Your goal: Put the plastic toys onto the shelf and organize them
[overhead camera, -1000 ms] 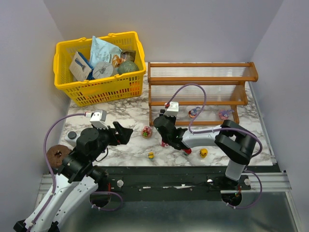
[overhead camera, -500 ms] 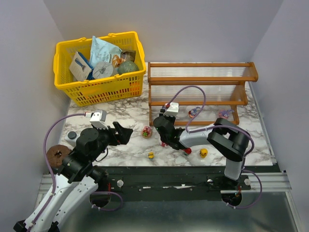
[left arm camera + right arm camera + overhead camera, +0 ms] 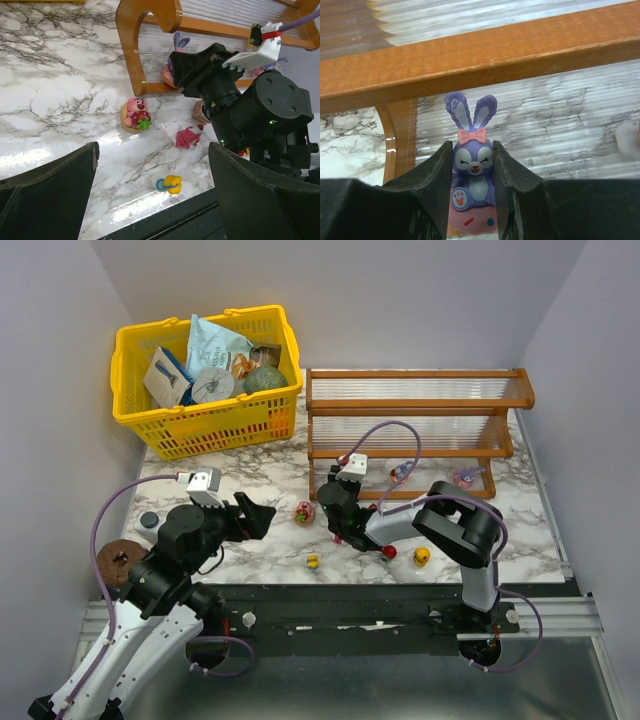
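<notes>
showing a two-arm robot at a marble table, seen from above, with the right arm reaching toward 12 o'clock. the right gripper (image 3: pixel 472 150) pinches a purple bunny toy (image 3: pixel 471 165) between its two black fingers (image 3: pixel 432 185), jaws set narrow around the toy's sides. the bunny stands upright with its long axis vertical, ears up, pink bow and face turned back toward the wrist camera. the shelf (image 3: pixel 420 410) lies straight ahead of the gripper at 12 o'clock. its clear ribbed bottom tier sits right behind the bunny, a wooden rail runs above the ears, and the left end post stands at about 10 o'clock. whether the toy's pink base already rests on the tier cannot be told.

the left gripper (image 3: pixel 258 512) hangs over the table at 9 o'clock from the right one, jaws spread wide and holding nothing. loose on the marble between the arms lie a pink bear toy (image 3: pixel 135 114), a magenta figure (image 3: pixel 187 136) and a small yellow toy (image 3: pixel 172 184). the right arm is much the nearer to the shelf, so setting the bunny down is likely its job.
</notes>
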You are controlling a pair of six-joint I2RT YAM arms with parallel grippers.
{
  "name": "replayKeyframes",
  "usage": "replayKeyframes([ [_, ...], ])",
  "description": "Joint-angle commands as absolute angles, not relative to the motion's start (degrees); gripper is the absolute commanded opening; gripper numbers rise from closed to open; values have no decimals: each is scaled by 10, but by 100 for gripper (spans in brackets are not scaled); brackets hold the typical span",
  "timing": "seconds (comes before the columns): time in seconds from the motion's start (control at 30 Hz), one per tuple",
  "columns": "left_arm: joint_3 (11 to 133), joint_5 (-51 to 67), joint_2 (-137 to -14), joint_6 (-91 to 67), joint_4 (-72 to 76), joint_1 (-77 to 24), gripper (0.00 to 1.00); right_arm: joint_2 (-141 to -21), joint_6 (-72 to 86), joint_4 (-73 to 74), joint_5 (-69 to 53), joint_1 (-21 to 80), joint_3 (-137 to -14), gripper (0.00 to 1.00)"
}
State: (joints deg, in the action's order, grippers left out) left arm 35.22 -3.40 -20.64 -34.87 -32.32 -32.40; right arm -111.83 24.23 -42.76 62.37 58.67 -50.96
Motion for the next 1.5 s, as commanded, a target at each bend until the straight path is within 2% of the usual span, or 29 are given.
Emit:
replayKeyframes([
  [0.0,352,-24,-205,-338,-316,-327,99,-1143,188,-516,665,584,-508,15],
  [0.2,352,-23,-206,-337,-316,-327,99,-1157,20,-754,657,584,-468,13],
  [0.33,352,-21,-205,-337,-316,-327,99,-1141,17,-746,643,583,-458,13],
  [0.47,352,-22,-203,-337,-316,-327,99,-1115,93,-671,625,584,-453,12],
  [0.7,352,-23,-205,-337,-316,-327,99,-1077,251,-424,549,583,-478,11],
  [1.07,352,-25,-207,-339,-317,-328,99,-1016,418,-270,509,583,-475,11],
  [1.3,355,-28,-246,-348,-316,-326,99,-924,453,-208,474,583,-454,14],
  [1.47,343,-38,-287,-432,-279,-327,99,-831,504,-100,439,583,-459,15],
])
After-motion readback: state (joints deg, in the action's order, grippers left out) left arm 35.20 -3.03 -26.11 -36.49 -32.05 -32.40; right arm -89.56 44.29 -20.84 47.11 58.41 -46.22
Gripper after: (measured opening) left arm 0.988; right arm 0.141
